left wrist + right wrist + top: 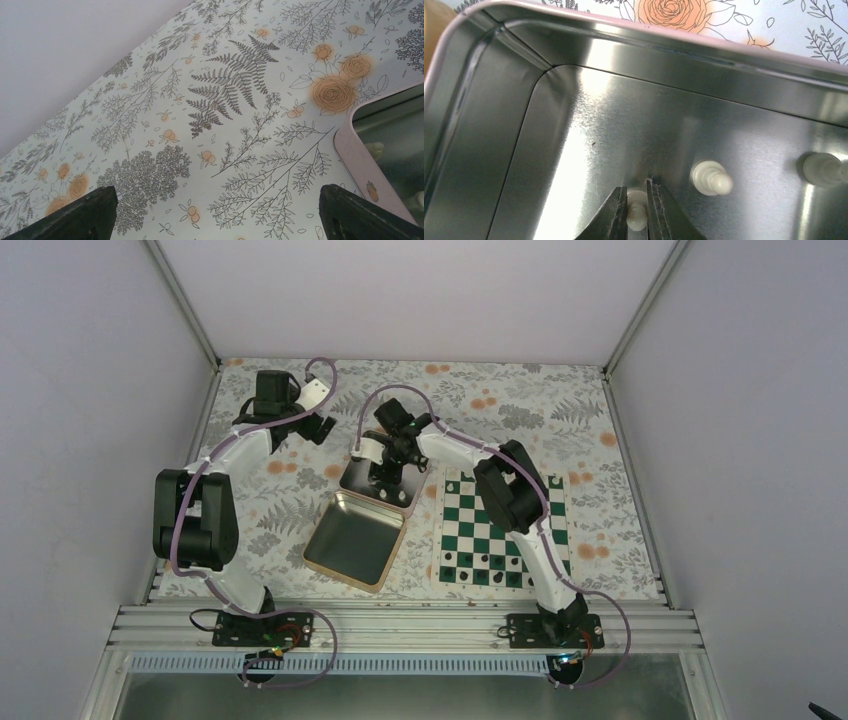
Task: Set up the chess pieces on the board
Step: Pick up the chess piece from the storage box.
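Squarely between the narrowed fingers of the right gripper (636, 194), a cream-white chess piece (636, 219) lies on the silver tin (549, 150) floor. It is pinched, its long axis along the fingers. The board (462, 540) lies rightward, on this arm's side.

Rightmost chess piece (821, 169) (cropped at edge)

Tin (589, 120) shiny smooth metal w/ glare; chess pieces (710, 177) matt plastic.

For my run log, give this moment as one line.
right gripper: shut on cream piece in tin | left gripper: open over tablecloth
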Robot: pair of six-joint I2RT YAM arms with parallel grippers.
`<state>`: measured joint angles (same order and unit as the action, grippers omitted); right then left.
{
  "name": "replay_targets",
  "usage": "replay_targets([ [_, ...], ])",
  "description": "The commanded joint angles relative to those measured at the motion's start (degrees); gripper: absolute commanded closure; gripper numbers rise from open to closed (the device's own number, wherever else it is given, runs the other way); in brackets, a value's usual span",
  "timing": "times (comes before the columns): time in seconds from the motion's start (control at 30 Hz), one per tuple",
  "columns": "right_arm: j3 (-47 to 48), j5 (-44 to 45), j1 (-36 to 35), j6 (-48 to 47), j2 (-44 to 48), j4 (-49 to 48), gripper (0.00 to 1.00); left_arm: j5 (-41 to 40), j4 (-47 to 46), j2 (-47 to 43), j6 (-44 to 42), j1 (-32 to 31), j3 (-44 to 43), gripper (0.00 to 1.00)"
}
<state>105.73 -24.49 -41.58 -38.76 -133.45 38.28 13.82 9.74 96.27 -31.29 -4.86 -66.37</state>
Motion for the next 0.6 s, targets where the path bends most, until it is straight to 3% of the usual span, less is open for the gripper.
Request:
replay_targets([
  [0.0, -1.6, 1.3, -0.3, -0.7, 4.7, -1.4, 0.89, 0.9, 0.3, -0.6, -0.4, 0.4, -0.5, 0.0],
  [0.3, -8.3, 2.8, 4.1, 0.5, 19.2, -0.1, 0.9, 0.7, 0.5, -0.3, -0.4, 0.4, -0.9, 0.0],
  [0.57, -27.3, 2.1, 16.3, 3.4, 37.2, -2.8, 0.89, 0.6, 0.5, -0.2, -0.2, 0.4, -1.2, 0.0],
])
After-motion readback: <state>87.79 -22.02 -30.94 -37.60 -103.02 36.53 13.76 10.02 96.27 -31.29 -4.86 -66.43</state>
